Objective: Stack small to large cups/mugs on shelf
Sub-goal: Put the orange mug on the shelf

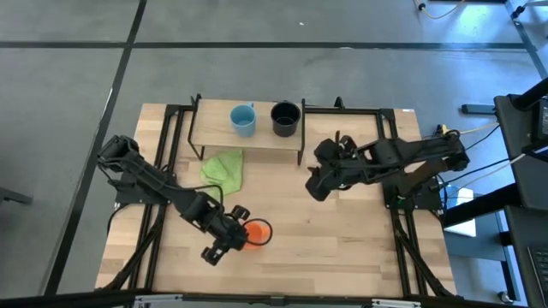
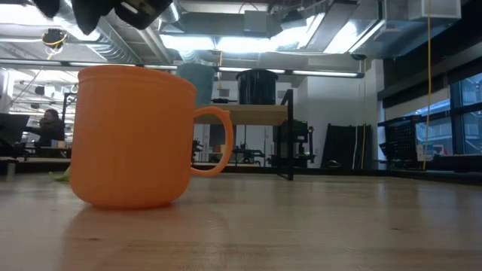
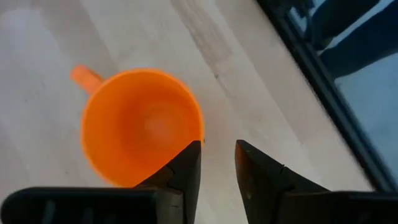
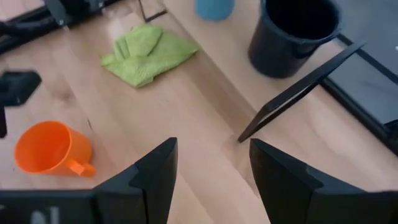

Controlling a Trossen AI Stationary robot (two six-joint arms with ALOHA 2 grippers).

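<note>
Down at six o'clock on the table (image 1: 342, 248), the left gripper (image 1: 229, 243) hangs right over the orange mug (image 1: 258, 232), which stands upright on the bare wood with its handle pointing away toward three o'clock. From the left wrist view the left gripper (image 3: 217, 163) has its fingers only a narrow slit apart, holding nothing, one fingertip (image 3: 189, 163) overlapping the orange mug's (image 3: 142, 124) rim, the other outside the wall. Up at twelve o'clock the shelf (image 1: 248, 141) carries the light blue mug (image 1: 243, 119) and the navy mug (image 1: 285, 118) side by side, apart from each other, both upright. Between the shelf and the orange mug lies a crumpled green cloth (image 1: 223, 168). Over at three o'clock the right gripper (image 1: 318, 181) hovers above the table, jaws half open and empty in the right wrist view (image 4: 212, 165).
</note>
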